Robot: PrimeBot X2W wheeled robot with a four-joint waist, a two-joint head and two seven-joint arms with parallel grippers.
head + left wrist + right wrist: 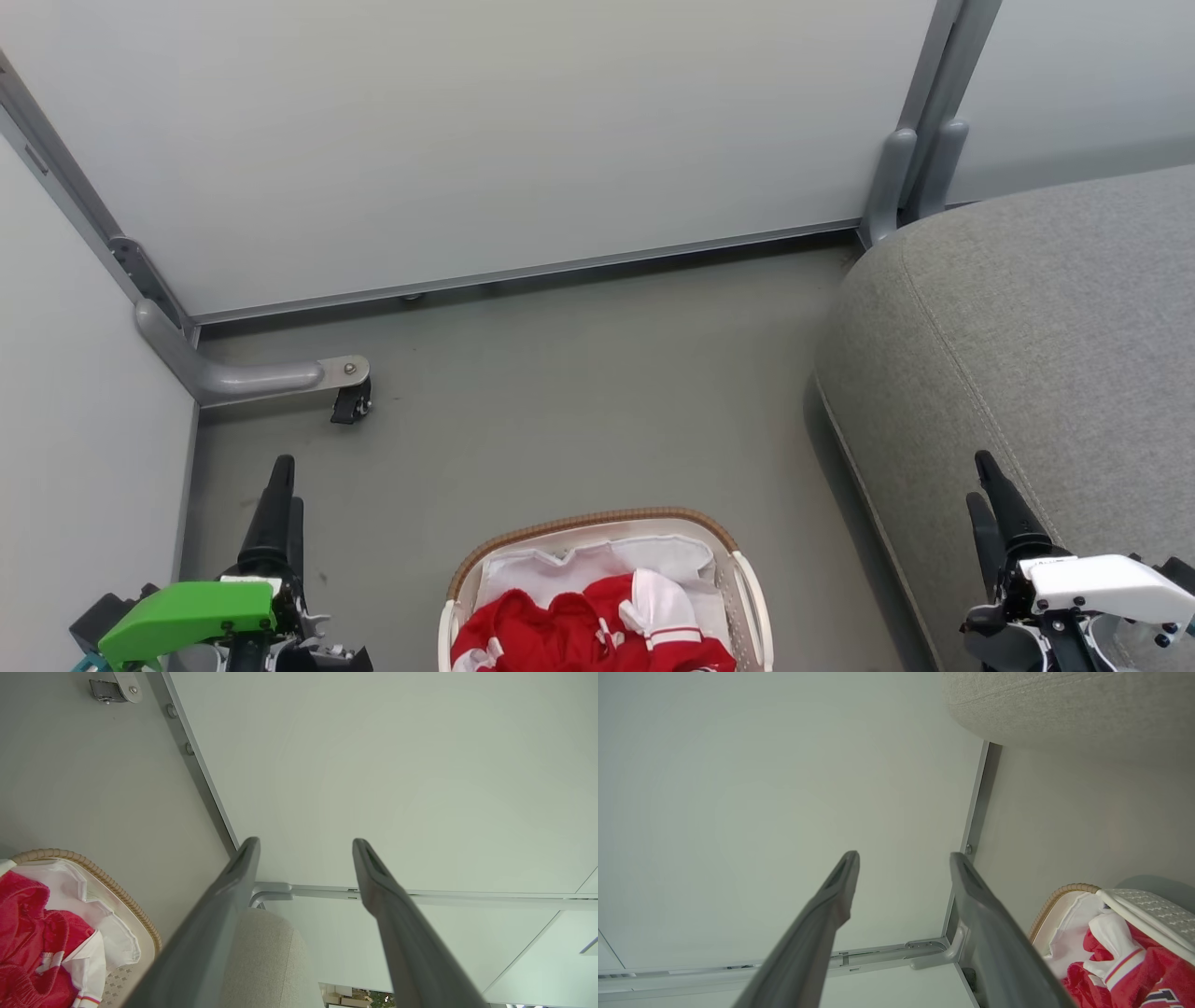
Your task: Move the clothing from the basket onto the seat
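The clothing (579, 625), bright red with white parts, lies heaped in the basket (597, 519), a small white one with a brown woven rim at the bottom centre of the head view. The grey seat (1046, 336) bulges in from the right. My left gripper (288, 481) hovers over the floor left of the basket. My right gripper (977, 476) hangs over the seat's front edge. In the left wrist view the left gripper (306, 841) is open and empty, with the clothing (28, 924) at lower left. The right gripper (903, 855) is open too, well away from the clothing (1148, 961).
White partition walls close the space at the back and left. A grey metal foot with a black caster (350, 403) juts onto the grey floor (579, 401) at left. Grey posts (896, 187) stand behind the seat's corner.
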